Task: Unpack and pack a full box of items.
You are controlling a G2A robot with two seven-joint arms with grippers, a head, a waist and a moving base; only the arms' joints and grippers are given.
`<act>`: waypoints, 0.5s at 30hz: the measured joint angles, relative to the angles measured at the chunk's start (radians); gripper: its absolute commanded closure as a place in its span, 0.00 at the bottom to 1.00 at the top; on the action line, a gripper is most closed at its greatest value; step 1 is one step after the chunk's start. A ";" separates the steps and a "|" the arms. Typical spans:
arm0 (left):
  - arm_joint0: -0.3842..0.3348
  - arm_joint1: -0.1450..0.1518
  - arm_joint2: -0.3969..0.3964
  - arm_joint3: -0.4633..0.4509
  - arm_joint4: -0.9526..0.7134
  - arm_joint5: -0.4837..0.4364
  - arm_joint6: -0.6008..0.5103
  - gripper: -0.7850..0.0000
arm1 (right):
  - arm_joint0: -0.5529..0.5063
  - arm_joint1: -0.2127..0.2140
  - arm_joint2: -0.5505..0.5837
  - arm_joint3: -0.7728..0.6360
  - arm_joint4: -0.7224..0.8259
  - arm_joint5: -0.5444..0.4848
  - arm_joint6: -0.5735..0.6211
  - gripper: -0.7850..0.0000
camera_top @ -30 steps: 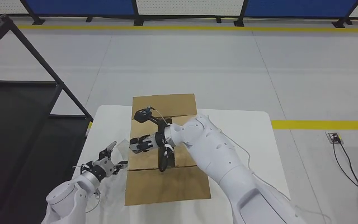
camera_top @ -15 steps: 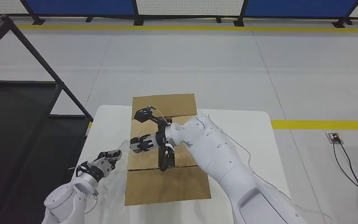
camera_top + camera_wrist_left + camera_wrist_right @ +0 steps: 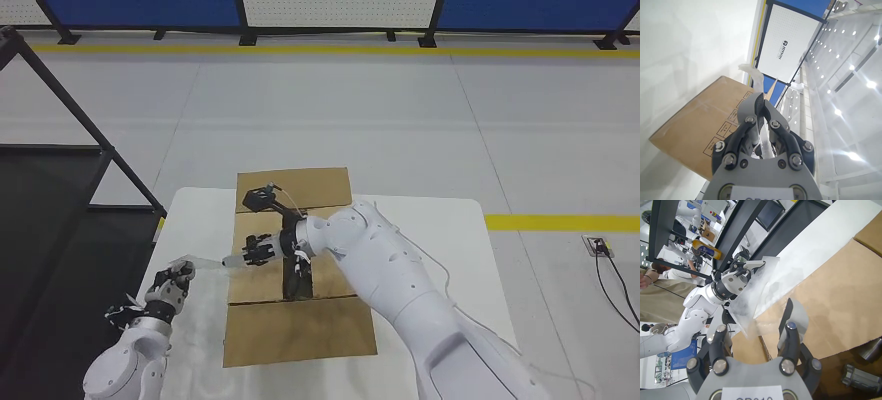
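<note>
A brown cardboard box (image 3: 300, 335) lies on the white table (image 3: 440, 230) with its flaps spread. My left gripper (image 3: 180, 268) is left of the box, shut on a strip of clear plastic film (image 3: 212, 262) that stretches back to the box edge. In the left wrist view the film (image 3: 758, 75) runs out between the closed fingertips (image 3: 761, 100), beside the box (image 3: 702, 117). My right gripper (image 3: 757, 311) hangs open over the box's left flap, near the film's (image 3: 755, 285) lower end. The left gripper (image 3: 753, 265) shows beyond it. Metal parts (image 3: 859, 378) lie inside the box.
A black metal frame (image 3: 100, 170) stands just left of the table, close behind the left arm. A dark gap (image 3: 295, 282) between the flaps opens into the box. Bare tabletop lies right of the box (image 3: 430, 270).
The left gripper was open beside the box; it has shut on the film and pulled away to the left, drawing the strip out. The right gripper shifted slightly over the flap.
</note>
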 measured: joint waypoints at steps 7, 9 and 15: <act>0.013 -0.010 0.020 -0.038 0.077 -0.101 0.170 1.00 | -0.003 0.013 0.012 0.008 -0.005 -0.015 -0.052 0.00; 0.013 -0.014 0.029 -0.045 0.099 -0.128 0.231 1.00 | -0.004 0.019 0.017 0.010 -0.005 -0.023 -0.066 0.00; -0.008 -0.028 0.069 -0.056 0.200 -0.203 0.427 1.00 | -0.018 0.038 0.029 0.000 -0.017 -0.048 -0.111 0.00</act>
